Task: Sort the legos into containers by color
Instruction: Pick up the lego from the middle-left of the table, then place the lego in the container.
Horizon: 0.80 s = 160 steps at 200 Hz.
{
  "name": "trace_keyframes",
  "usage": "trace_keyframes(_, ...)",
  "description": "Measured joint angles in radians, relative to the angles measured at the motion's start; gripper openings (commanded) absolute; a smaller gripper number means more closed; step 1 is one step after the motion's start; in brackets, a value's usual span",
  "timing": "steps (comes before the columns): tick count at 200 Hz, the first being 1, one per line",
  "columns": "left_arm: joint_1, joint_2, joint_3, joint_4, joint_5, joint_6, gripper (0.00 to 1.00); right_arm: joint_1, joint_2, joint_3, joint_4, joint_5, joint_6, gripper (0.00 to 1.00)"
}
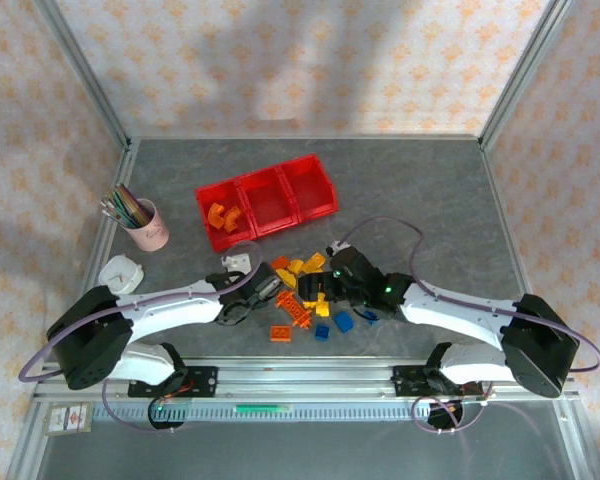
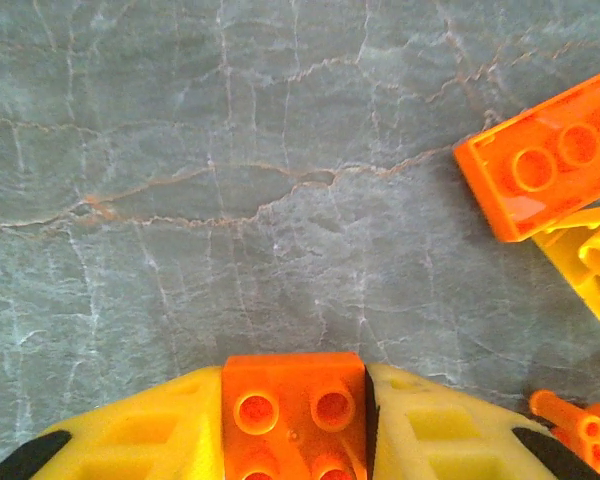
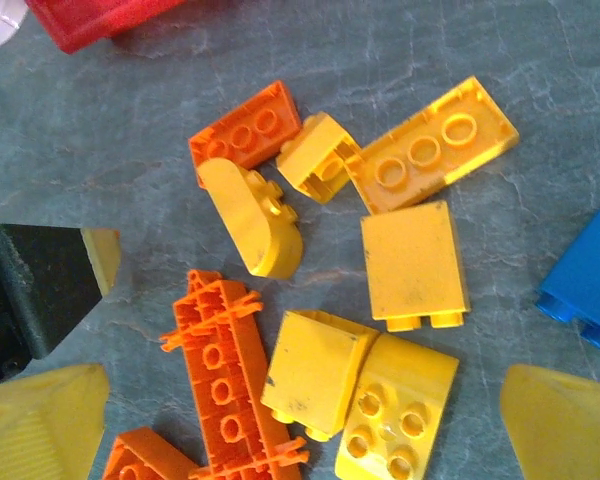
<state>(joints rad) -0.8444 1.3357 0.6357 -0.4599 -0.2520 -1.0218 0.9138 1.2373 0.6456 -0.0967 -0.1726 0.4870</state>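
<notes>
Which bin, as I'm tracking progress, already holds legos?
The left-end bin: two orange arches lie inside it; the middle bin and right bin hold none.

no readable text or labels

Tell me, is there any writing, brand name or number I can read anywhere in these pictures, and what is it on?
No text can be read in any of the pictures.
A small card by the near left corner of the table has printing on it, but it is too small to read.
No lettering can be made out on the bricks, nor on the orange brick in the left gripper.
</notes>
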Motion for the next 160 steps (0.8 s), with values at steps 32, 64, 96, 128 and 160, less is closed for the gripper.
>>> trace_keyframes(32,0.040,-0.023,0.061,-0.058,-0.037,0.038,0.36,-0.007,-0.001,0.032,0.001,-0.004,0.008,1.00)
trace_keyframes(64,0.180,-0.025,0.199,-0.073,-0.074,0.146,0.36,-0.037,0.023,0.092,0.015,-0.007,0.011,1.00)
trace_keyframes(96,0.324,0.024,0.343,-0.060,-0.102,0.268,0.36,-0.060,0.065,0.142,0.027,-0.006,0.010,1.00)
trace_keyframes(128,0.424,0.148,0.436,0.002,-0.108,0.364,0.36,-0.085,0.080,0.151,0.031,-0.003,0.005,1.00)
trace_keyframes(160,0.495,0.310,0.518,0.023,-0.107,0.443,0.44,-0.102,0.081,0.158,0.029,-0.001,-0.010,1.00)
